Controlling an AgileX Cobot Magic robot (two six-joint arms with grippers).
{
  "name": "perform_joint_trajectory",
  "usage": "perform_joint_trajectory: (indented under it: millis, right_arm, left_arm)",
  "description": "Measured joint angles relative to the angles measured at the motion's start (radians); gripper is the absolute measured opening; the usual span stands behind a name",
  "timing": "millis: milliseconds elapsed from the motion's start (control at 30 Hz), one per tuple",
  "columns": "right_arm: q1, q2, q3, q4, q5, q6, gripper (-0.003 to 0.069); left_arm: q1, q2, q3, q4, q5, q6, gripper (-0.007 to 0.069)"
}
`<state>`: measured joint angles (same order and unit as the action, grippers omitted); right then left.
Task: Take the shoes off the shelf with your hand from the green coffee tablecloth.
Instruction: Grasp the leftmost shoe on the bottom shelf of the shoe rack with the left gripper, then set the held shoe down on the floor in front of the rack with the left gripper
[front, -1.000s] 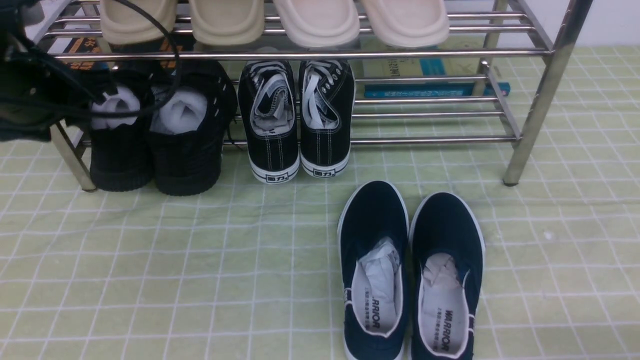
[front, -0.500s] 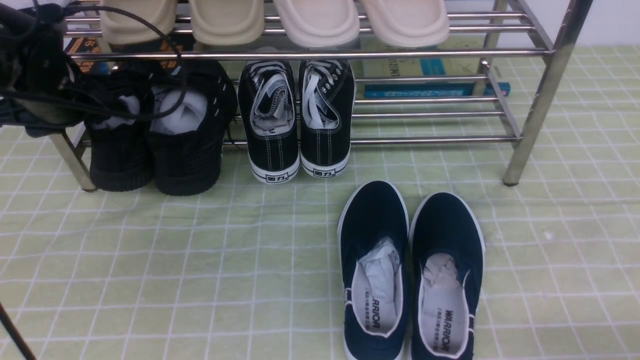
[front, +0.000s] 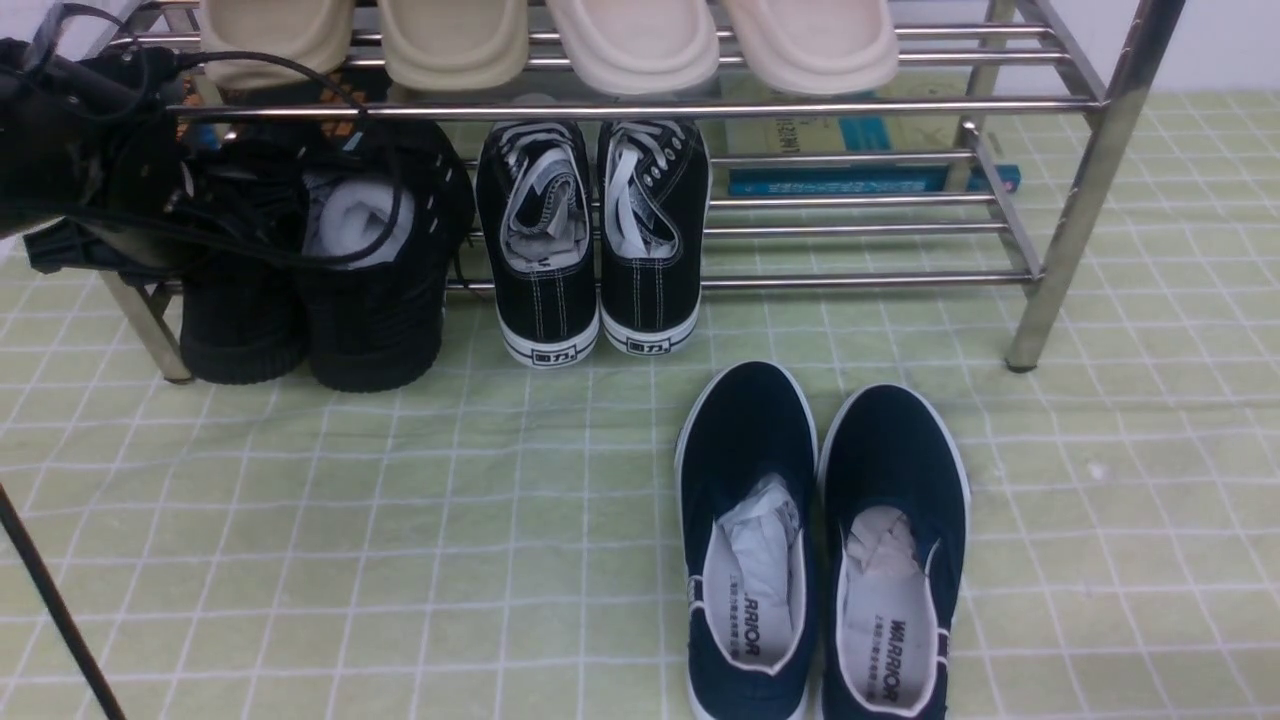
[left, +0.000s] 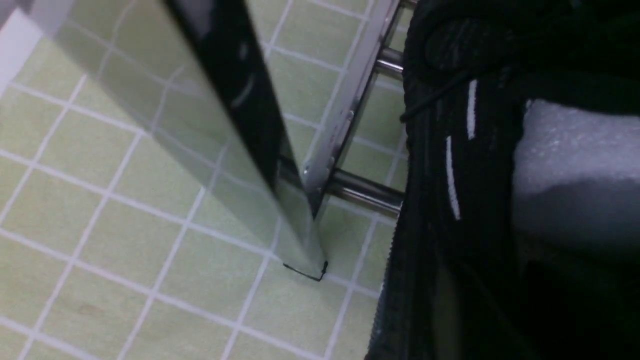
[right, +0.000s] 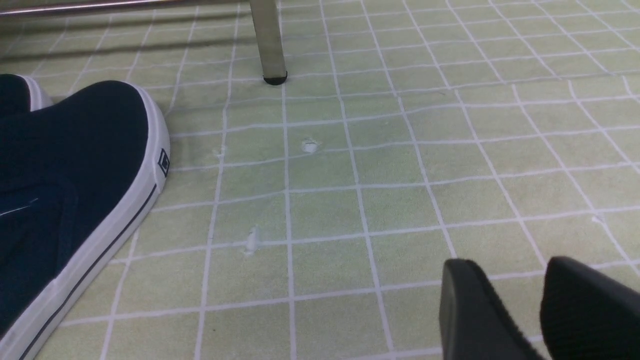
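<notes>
The all-black knit lace-up sneakers are being reached by the bulky black left gripper on the shiny steel-tube shelf — not yet lifted off; its jaw state cannot be told.

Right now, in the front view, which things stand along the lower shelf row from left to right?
Bulky black left end effector at the all-black knit sneakers with ribbed soles → black canvas sneakers with white laces → bare shiny steel tubes of the shoe rack → its thick angled right leg.
</notes>
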<state>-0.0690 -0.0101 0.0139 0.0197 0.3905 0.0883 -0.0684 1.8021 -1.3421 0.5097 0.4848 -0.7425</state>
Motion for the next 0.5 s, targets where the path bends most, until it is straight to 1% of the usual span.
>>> perform_joint_trajectory:
  millis: [33, 67, 100, 133, 300, 400, 500]
  right_arm:
    - [0.0, 0.0, 0.0, 0.0, 0.0, 0.0, 0.0237]
    - [0.0, 0.0, 0.0, 0.0, 0.0, 0.0, 0.0237]
    - [0.0, 0.0, 0.0, 0.0, 0.0, 0.0, 0.0237]
    - [0.0, 0.0, 0.0, 0.0, 0.0, 0.0, 0.0237]
    - [0.0, 0.0, 0.0, 0.0, 0.0, 0.0, 0.0237]
    - [0.0, 0.0, 0.0, 0.0, 0.0, 0.0, 0.0237]
    - [0.0, 0.0, 0.0, 0.0, 0.0, 0.0, 0.0237]
  left_arm:
    - [0.0, 0.0, -0.001, 0.001, 0.01, 0.003, 0.0074]
    - [0.0, -0.001, -0.001, 0.001, 0.012, 0.004, 0.0074]
    - [0.0, -0.009, -0.001, -0.001, 0.033, 0.006, 0.0027]
    - [0.0, -0.018, -0.001, -0.01, 0.053, 0.006, 0.0014]
    - [0.0, -0.109, -0.001, -0.033, 0.18, 0.01, 0.001]
    - [-0.001, -0.174, -0.001, -0.033, 0.23, 0.014, 0.001]
    - [-0.002, -0.243, -0.001, -0.038, 0.311, 0.041, 0.0011]
